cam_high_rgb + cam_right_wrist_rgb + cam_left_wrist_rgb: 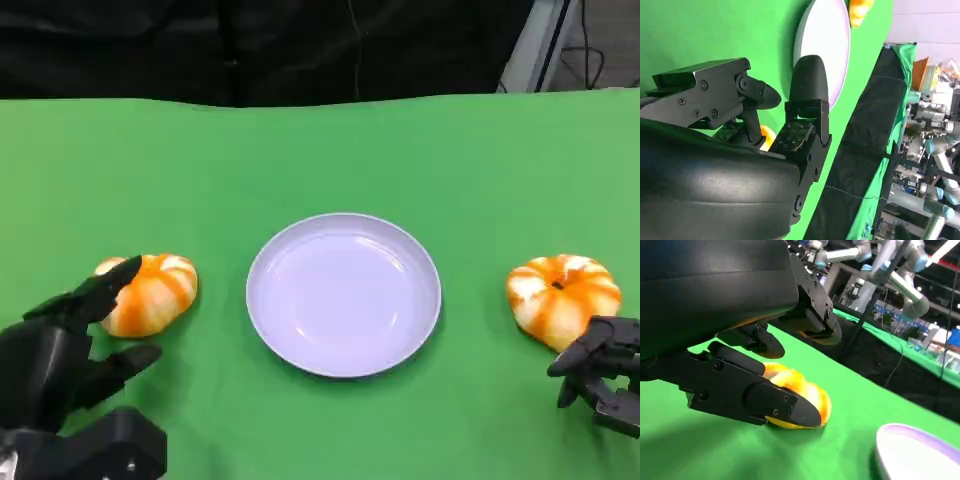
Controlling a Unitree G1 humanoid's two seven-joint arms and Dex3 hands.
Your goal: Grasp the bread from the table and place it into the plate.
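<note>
— Where's your bread?
— One bread [148,293] lies toward the table's [320,150] left edge, another bread [562,297] toward its right edge, the plate [343,293] between.
— Your hands?
— Left hand [62,355] fingers spread wide around the first; right hand [603,372] fingers apart, holding nothing.

— Any writing I should log from my feeds?
— I can't read any. The green desk [320,150] is bare of print, and so is the plate [343,293]; I see no label or number on either.
— What about the lab behind the desk?
— In my left wrist view there are blue and white patches on the equipment [935,335] far back that might be signs, but they are too blurred for me to make out a letter. My right wrist view shows cluttered shelving [935,80], equally unreadable.
</note>
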